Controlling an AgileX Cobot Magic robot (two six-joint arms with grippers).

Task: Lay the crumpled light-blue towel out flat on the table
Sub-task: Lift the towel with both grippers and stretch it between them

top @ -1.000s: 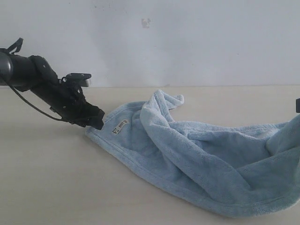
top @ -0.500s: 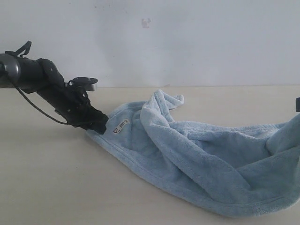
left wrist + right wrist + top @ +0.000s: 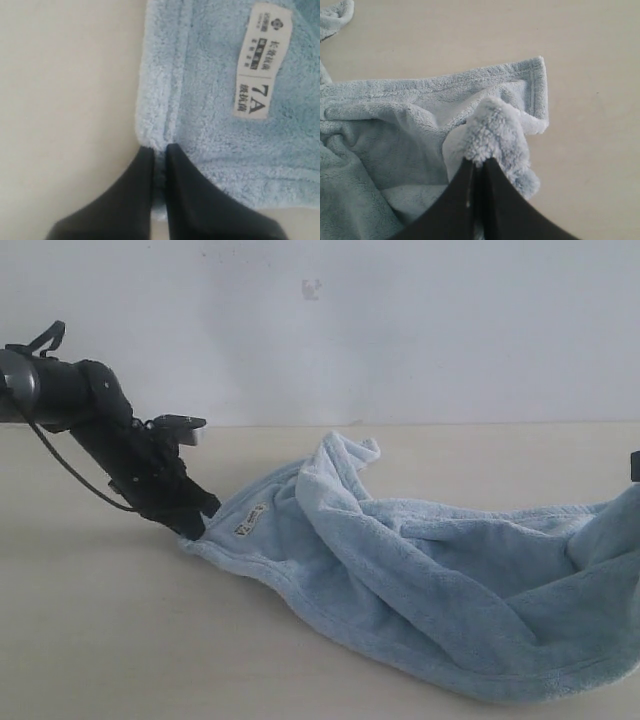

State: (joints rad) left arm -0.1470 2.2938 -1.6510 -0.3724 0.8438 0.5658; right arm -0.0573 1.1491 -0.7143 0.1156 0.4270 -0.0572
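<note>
1. The towel [image 3: 430, 580] lies crumpled on the table [image 3: 100, 640]. In the exterior view it runs from left of the middle to the right edge, where its far end lifts off the surface. A loose fold stands up along its rear edge, near the middle of the scene.
2. The left end effector [image 3: 200, 525] reaches down at a slant from the left. Its tip meets the towel's leftmost corner, low over the table.
3. In the left wrist view, the left end effector [image 3: 160, 147] has its two dark fingers [image 3: 140, 190] drawn together. A strip of the stitched hem is pinched between them, right at the towel's corner.
4. A small white label [image 3: 261, 60] with dark print sits on the towel just beside that pinched corner. It is also visible in the exterior view [image 3: 250, 521].
5. In the right wrist view, the right end effector [image 3: 480, 162] is clamped on a bunched tuft of the towel [image 3: 385, 150]. A hemmed corner folds over just beyond the fingertips, and the table [image 3: 590, 50] shows past it.
6. A plain white wall [image 3: 400, 330] stands behind the table.
</note>
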